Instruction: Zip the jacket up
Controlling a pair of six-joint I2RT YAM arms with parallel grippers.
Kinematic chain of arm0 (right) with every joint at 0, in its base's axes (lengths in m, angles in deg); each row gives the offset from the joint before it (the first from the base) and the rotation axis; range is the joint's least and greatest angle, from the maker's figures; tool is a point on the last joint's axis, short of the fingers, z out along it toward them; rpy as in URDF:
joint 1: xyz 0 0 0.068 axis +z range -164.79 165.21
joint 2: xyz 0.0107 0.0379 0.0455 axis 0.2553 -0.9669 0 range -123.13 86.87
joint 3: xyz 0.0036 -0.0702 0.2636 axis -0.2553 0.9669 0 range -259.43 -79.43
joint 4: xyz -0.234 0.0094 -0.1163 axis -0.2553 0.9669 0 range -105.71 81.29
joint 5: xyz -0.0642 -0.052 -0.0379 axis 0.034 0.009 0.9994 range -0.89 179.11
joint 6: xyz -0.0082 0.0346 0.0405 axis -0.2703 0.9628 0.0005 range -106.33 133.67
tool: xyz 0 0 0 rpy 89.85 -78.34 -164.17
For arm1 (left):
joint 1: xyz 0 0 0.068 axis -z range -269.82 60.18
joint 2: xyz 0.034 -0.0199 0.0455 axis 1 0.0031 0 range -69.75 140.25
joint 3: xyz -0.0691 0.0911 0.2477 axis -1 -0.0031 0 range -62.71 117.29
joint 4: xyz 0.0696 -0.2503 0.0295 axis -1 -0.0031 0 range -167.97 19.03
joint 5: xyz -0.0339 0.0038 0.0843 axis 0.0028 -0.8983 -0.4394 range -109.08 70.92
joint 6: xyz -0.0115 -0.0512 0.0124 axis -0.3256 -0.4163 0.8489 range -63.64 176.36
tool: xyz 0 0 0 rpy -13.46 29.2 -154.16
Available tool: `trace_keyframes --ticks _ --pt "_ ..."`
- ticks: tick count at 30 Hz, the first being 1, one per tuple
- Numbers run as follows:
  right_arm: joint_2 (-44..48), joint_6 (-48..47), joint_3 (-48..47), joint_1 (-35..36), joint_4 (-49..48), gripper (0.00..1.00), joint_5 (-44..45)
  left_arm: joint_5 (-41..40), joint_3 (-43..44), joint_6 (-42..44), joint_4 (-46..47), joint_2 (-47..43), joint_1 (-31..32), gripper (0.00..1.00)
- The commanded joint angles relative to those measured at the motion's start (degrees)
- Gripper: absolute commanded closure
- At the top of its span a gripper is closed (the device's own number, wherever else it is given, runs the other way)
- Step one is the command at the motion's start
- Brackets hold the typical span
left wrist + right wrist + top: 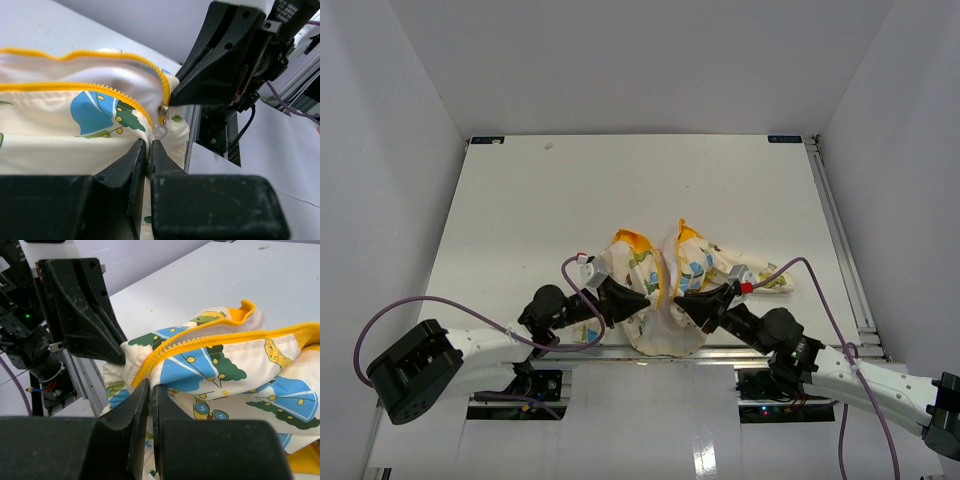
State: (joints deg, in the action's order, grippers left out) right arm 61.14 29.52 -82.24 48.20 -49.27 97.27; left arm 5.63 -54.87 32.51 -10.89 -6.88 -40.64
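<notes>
The cream jacket (pixel 660 290) with green, blue and yellow figures lies bunched at the table's near edge, its bottom hem hanging over the edge. Its yellow zipper is open, its two sides apart. My left gripper (pixel 642 301) is shut on the jacket's left front edge (pixel 100 130), just below the silver zipper slider (pixel 161 120). My right gripper (pixel 680 303) is shut on the right front edge (pixel 210 365), beside the yellow zipper teeth (pixel 200 337). The two grippers face each other a short way apart.
The white table (pixel 620 190) stretches far behind the jacket. A metal rail (pixel 600 352) runs along the near edge under the jacket. White walls enclose the left, back and right sides. A purple cable (pixel 430 305) loops by the left arm.
</notes>
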Motion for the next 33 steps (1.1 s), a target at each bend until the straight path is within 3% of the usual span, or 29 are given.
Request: trace_keyframes --ticks 1,6,12,22,33 --pt "-0.1 -1.7 4.1 -0.2 -5.4 0.92 -5.6 0.8 -1.0 2.1 14.0 -0.1 -0.4 1.00" --pt "0.0 -2.0 3.8 -0.2 -5.3 0.92 -9.0 2.0 -3.6 1.4 25.3 3.4 -0.6 1.00" --pt "0.7 -1.9 3.8 -0.2 -4.6 0.92 -11.9 4.3 -3.2 1.0 28.1 4.9 -0.9 1.00" --pt "-0.5 -0.5 3.8 -0.4 -4.8 0.92 -13.9 7.6 -4.5 -2.3 41.5 8.4 -1.0 1.00" --pt "-2.1 -0.3 0.3 -0.4 -5.0 0.92 -14.4 9.2 -2.5 -2.6 42.6 6.2 -1.0 1.00"
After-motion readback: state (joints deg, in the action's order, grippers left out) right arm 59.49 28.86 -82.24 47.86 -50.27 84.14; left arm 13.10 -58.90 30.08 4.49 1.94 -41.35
